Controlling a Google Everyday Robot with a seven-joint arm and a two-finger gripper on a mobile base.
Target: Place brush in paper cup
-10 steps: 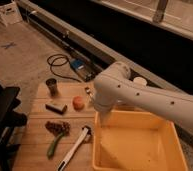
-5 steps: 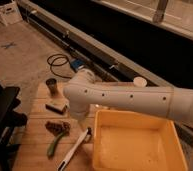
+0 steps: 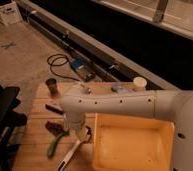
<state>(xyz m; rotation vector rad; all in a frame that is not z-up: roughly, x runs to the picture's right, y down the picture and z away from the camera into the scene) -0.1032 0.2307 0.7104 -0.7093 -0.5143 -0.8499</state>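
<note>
Hanging over one brush (image 3: pixel 72 153): one pincer (image 3: pixel 82 133).

No writing or label seems readable anywhere here.

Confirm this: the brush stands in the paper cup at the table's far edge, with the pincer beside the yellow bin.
Wrong on the brush: it lies flat on the table right by the pincer, not in the paper cup, which does stand at the far edge. The camera view shows this.
</note>
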